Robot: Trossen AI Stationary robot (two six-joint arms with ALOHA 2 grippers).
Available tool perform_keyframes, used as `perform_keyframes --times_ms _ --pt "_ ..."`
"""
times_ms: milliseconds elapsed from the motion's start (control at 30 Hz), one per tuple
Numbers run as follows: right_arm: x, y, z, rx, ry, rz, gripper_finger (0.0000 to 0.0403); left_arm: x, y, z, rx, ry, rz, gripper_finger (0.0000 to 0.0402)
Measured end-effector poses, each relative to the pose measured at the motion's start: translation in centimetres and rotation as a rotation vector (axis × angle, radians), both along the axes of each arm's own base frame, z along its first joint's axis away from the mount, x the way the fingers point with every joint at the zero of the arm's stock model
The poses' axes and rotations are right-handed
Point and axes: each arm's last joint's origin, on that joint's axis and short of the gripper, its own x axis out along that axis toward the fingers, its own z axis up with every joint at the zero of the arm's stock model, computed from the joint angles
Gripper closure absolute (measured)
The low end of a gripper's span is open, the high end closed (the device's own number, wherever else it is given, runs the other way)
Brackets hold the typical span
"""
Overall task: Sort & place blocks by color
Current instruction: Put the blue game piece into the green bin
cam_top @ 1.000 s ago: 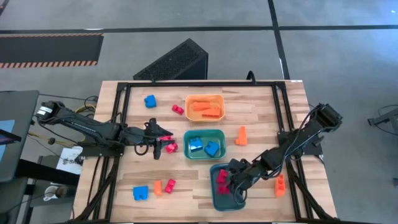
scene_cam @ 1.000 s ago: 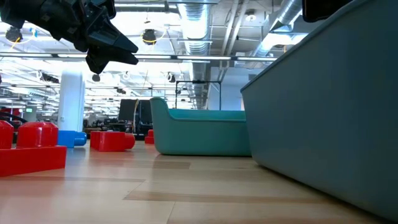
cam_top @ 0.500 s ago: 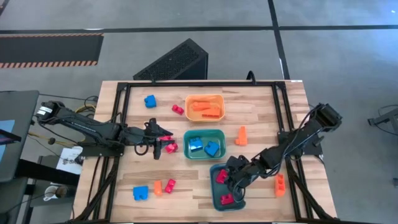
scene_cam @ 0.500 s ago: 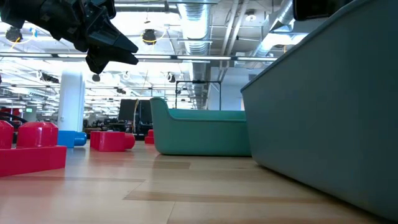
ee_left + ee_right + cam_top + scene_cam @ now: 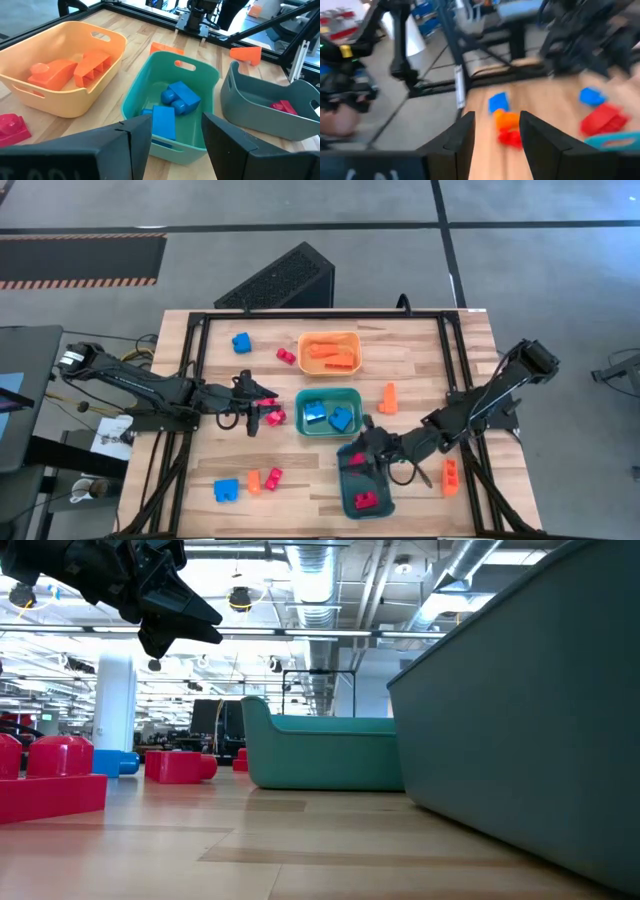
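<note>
My right gripper (image 5: 358, 454) hangs open over the far end of the dark teal tray (image 5: 343, 490), pointing nearly level, with nothing between its fingers (image 5: 462, 137). A red block (image 5: 366, 500) lies in that tray's near end. My left gripper (image 5: 258, 410) waits open left of the green tray (image 5: 300, 415), beside a red block (image 5: 272, 417) on the table. Blue blocks (image 5: 172, 102) lie in the green tray, orange ones (image 5: 75, 70) in the orange tray (image 5: 303, 352). Loose blocks lie on the wood: blue (image 5: 241, 342), red (image 5: 287, 356), orange (image 5: 388, 397), orange (image 5: 451, 476), and a blue, orange and red group (image 5: 250, 483).
Black frame rails (image 5: 198, 370) run along the table's left, far and right sides. A dark slatted box (image 5: 280, 280) stands beyond the far edge. Bare wood shows between the trays and the near left corner.
My right gripper has risen out of the dark teal tray toward the tray's far end and tipped up from pointing down to nearly level. A red block that lay by its fingers now rests free in the tray's near end.
</note>
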Motion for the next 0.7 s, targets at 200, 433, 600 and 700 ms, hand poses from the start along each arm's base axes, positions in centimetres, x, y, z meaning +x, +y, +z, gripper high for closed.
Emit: perform_keyframes --times_ms 200,433,600,700 --pt "0.7 -1.8 0.7 -0.089 -0.056 -0.087 0.0254 0.0 0.0 0.0 0.004 0.0 -0.001 0.0242" --pt "2.3 -4.0 1.0 -0.056 -0.114 -0.147 0.0279 0.0 0.0 0.0 0.003 0.0 -0.001 0.0242" --pt "2.8 -5.1 1.5 -0.031 -0.172 -0.188 0.0285 0.0 0.0 0.0 0.004 0.0 -0.001 0.0242" --pt "2.9 -5.5 2.0 -0.083 -0.216 -0.197 0.0285 0.0 0.0 0.0 0.004 0.001 -0.001 0.0242"
